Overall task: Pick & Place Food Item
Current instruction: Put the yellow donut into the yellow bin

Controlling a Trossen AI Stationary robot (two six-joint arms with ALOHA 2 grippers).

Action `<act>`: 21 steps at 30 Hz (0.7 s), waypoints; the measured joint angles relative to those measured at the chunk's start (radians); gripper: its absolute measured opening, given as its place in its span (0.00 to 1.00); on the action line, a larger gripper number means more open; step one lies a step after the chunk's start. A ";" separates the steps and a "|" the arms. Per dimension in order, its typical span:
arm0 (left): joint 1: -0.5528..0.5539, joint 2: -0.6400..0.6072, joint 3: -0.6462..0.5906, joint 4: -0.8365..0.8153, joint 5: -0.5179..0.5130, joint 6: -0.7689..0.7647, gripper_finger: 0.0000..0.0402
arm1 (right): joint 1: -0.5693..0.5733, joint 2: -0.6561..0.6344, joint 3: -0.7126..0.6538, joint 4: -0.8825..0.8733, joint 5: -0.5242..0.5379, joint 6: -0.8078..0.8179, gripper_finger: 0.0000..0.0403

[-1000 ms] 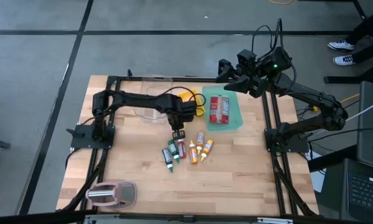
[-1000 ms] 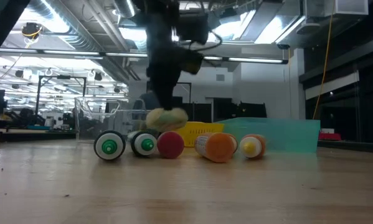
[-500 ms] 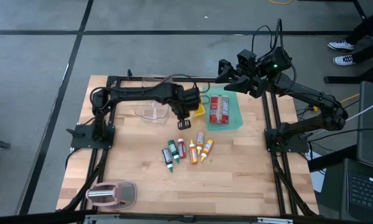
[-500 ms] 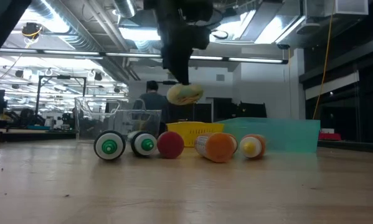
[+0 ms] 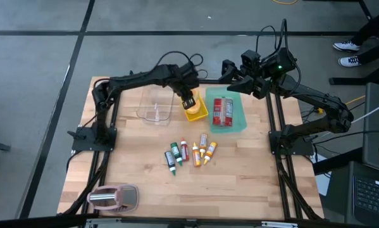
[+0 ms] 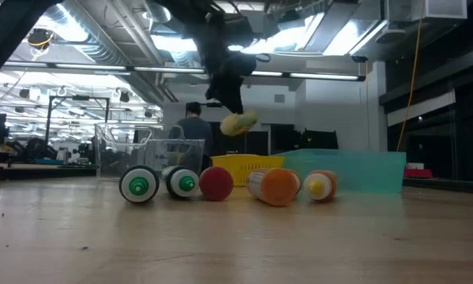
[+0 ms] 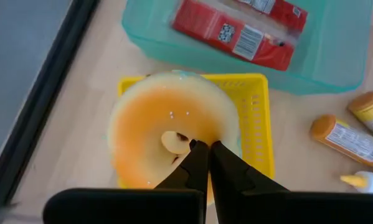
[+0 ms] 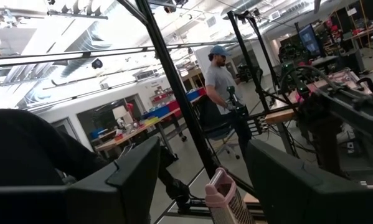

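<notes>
A round orange-yellow ring-shaped food item [image 7: 167, 134] hangs in the air over the yellow basket [image 5: 197, 113], also seen in the low view as the pale food item [image 6: 238, 122] above the basket [image 6: 250, 168]. My left gripper [image 7: 205, 149] is shut on it; from above the gripper [image 5: 188, 101] stands over the basket's left part. My right gripper [image 8: 202, 180] is raised high at the far right [image 5: 230, 71], open, with nothing between its fingers. My left gripper pinches the food item beside its middle hole [image 7: 180, 142] between its two nearly closed fingers. The fingers slant down from above. The item hangs below them, tilted, clear of the basket and the table.
A teal tray [image 5: 238, 117] with red packets [image 5: 222, 111] sits right of the basket. A clear container [image 5: 156, 107] stands to its left. Several small bottles [image 5: 190, 152] lie mid-table. A pink-grey object [image 5: 113, 197] rests at the near left corner. A person shows in the room beyond.
My left gripper has risen from just beyond the bottles and swung toward the table's far edge and slightly right, staying shut. The food item went with it, lifted clear of the table, and now hangs over the yellow basket.
</notes>
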 joint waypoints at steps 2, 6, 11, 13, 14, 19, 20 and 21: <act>-0.001 0.023 0.000 -0.007 0.031 0.027 0.00 | 0.000 0.000 0.000 0.002 0.002 0.000 0.59; -0.018 0.079 0.000 -0.007 0.042 0.058 0.00 | 0.000 0.000 0.000 0.002 0.003 0.001 0.59; -0.025 0.119 -0.001 -0.005 0.042 0.063 0.00 | 0.000 0.000 0.000 0.001 0.008 0.004 0.59; -0.024 0.119 -0.001 -0.003 0.041 0.068 0.00 | 0.000 0.000 0.000 0.001 0.010 0.004 0.59; -0.024 0.118 -0.001 0.004 0.038 0.070 0.00 | 0.000 0.000 0.000 0.001 0.010 0.004 0.59; -0.020 0.118 0.018 -0.013 0.021 0.058 0.00 | 0.000 0.000 0.000 0.000 0.010 0.004 0.59; -0.019 0.118 0.028 -0.013 0.019 0.058 0.00 | 0.000 0.000 0.000 0.000 0.010 0.004 0.59; -0.019 0.118 0.040 -0.017 0.017 0.059 0.00 | 0.000 0.000 0.000 0.000 0.010 0.004 0.59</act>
